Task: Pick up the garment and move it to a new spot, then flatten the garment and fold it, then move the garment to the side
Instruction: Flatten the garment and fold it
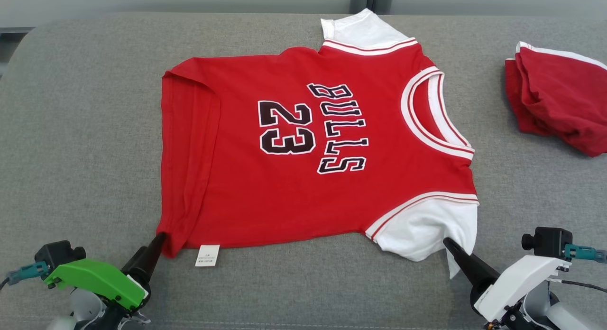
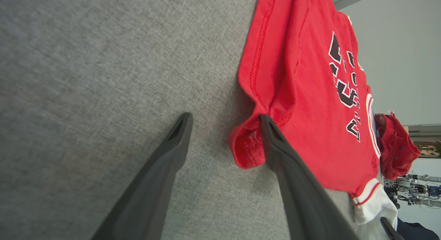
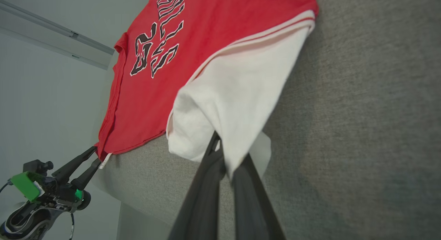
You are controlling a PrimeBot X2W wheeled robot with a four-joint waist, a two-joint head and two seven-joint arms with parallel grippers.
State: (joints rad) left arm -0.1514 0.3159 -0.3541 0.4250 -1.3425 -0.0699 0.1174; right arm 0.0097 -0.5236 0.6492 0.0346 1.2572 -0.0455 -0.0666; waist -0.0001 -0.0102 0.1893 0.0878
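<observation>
- The red jersey [image 1: 308,154] lay spread face up on the grey cushion [image 1: 85,131], roughly in the middle. Its collar pointed toward the robot's right and its hem toward the left.
- Judging from that, the pick-up and move to a new spot looked done, and the flattening looked far along. The body was smooth and both white sleeves were out to the sides.
- Some flattening seemed left. A band along the hem sat doubled or creased, the near hem corner [image 1: 173,247] curled up a little, and the near sleeve [image 1: 427,230] was rumpled at its edge.
- The left gripper [image 2: 224,116] was at that near hem corner with its fingers wide apart. One finger touched the curled corner and the other rested over bare cushion. It held nothing.
- The right gripper [image 1: 449,243] was closed, pinching the edge of the near sleeve, which was drawn toward it into a small peak.
- A white care label [image 1: 207,255] poked out from under the hem, just beside the left gripper.
- No fold had been made. The jersey was a single open layer with the number and lettering fully showing.
- Folding and the final move to the side therefore appeared to remain, so I would put the task at around its midpoint.
- A second red garment [image 1: 559,102] sat bunched or folded at the right end of the cushion, well apart from the jersey. That may be the side where finished pieces go, though this is only a guess.
</observation>
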